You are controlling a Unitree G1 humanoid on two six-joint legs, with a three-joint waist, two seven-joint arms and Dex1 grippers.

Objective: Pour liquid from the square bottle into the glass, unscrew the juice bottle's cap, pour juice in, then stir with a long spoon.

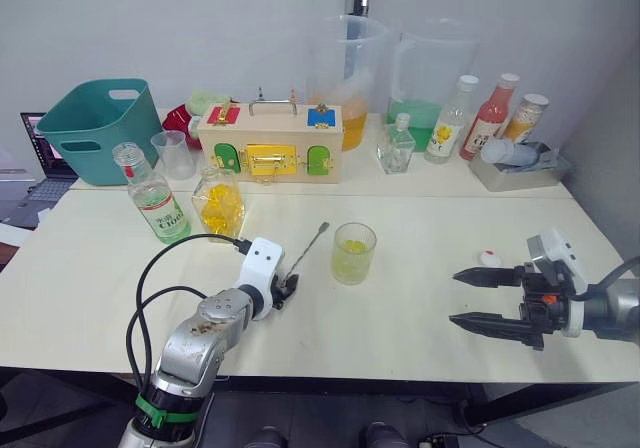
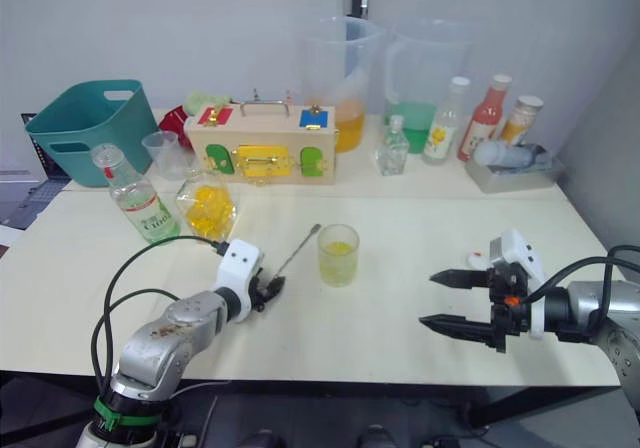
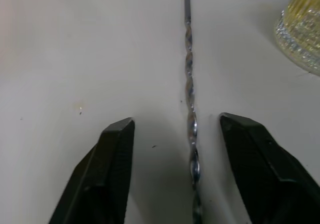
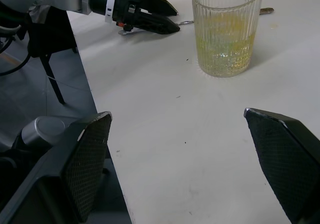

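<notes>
Left pincer (image 3: pixel 172 169) released, straddling the long spoon (image 3: pixel 190 94), whose bowl is cut off; right pincer (image 1: pixel 487 297) released, empty, over the bench (image 1: pixel 400 328).

The right gripper (image 4: pixel 195 159) has its 2 black fingers (image 4: pixel 87 161) spread wide apart over the pale table (image 4: pixel 165 134), with nothing between them. Beyond them stands the glass (image 4: pixel 227 26), upright, ribbed on its sides and holding yellowish liquid (image 4: pixel 225 46) in its lower part. Beside the glass the left gripper (image 4: pixel 165 18) reaches in low over the table near its edge, its dark fingertips pointing toward the glass and close together. A thin silver piece of the long spoon (image 4: pixel 186 22) shows just past those tips, and another bit peeks out on the far side of the glass.
</notes>
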